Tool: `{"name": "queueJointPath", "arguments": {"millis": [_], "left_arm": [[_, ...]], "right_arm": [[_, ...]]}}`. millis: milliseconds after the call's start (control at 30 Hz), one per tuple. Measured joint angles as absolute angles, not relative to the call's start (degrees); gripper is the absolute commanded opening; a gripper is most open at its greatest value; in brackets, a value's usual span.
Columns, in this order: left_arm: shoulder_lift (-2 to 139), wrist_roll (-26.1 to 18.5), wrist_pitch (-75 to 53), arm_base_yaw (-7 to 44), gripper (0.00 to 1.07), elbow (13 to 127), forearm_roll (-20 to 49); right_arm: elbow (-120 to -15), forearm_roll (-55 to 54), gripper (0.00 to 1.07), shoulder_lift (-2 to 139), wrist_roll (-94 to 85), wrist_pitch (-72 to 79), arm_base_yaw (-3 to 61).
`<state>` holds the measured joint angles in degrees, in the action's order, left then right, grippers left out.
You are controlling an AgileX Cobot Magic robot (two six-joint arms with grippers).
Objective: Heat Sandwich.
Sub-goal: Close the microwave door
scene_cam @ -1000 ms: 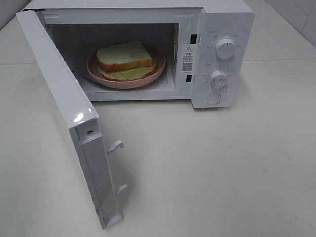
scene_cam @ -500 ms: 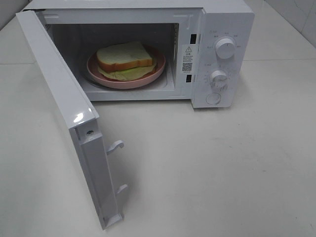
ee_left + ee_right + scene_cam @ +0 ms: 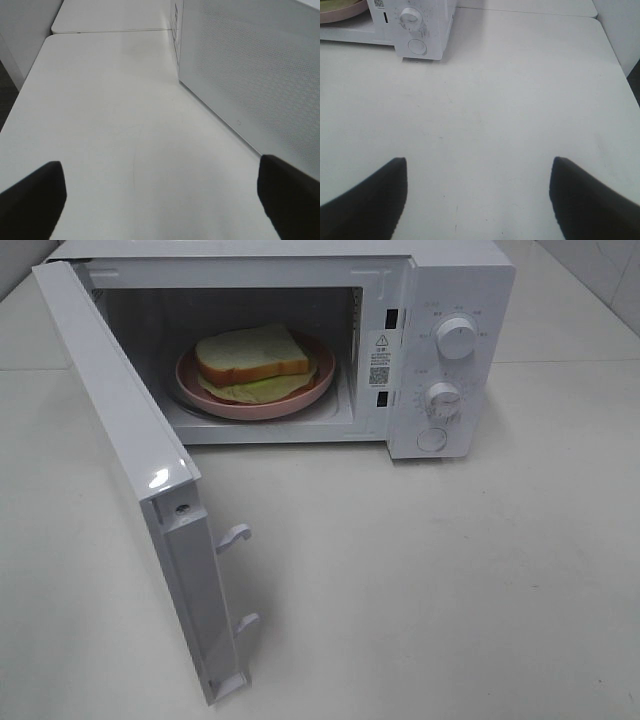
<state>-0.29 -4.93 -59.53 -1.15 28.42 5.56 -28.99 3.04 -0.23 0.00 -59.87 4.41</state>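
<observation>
Sandwich of pale yellow bread (image 3: 252,352) inside open white box-shaped microwave (image 3: 460,280)

Far left, through the left wrist camera: left claw (image 3: 160,200) spread wide, dark fingertips (image 3: 32,200) far apart, nothing between them, poised over the plain pale surface (image 3: 125,115). Close beside it, an upright white panel with a fine dotted pattern (image 3: 250,75), standing at the surface's level.

From the high camera, moving rightward: flat white hinged door (image 3: 120,430) swung fully open toward the left and the front, with two small white latch hooks (image 3: 233,535) jutting from its free edge.

Next, the dark cavity. Inside it, a round pink plate (image 3: 250,412) lying flat, and on that plate the sandwich: a thick bread slice on top, a thinner pale green-yellow layer poking out beneath toward the front. Well within the cavity, touched by neither claw.

Right of the cavity, a warning sticker (image 3: 379,357) on the frame, then the control panel: upper round white knob (image 3: 457,338), lower round white knob (image 3: 442,400) and a round white button (image 3: 432,439) stacked one below the other.

Far right, through the right wrist camera: right claw (image 3: 480,197) likewise opened wide and empty, over bare surface, well apart from the microwave's front corner, with one knob, the button and a sliver of the pink plate visible beyond.
</observation>
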Motion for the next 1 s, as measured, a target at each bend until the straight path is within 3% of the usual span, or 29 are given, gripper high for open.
{"name": "queueJointPath", "arguments": {"millis": [1000], "left_arm": [[-0.29,-4.93,-59.53,-1.15,0.98,28.42,5.56]], "right_arm": [[-28.99,3.04,0.76,-0.23,0.00,-59.87,4.41]]}}
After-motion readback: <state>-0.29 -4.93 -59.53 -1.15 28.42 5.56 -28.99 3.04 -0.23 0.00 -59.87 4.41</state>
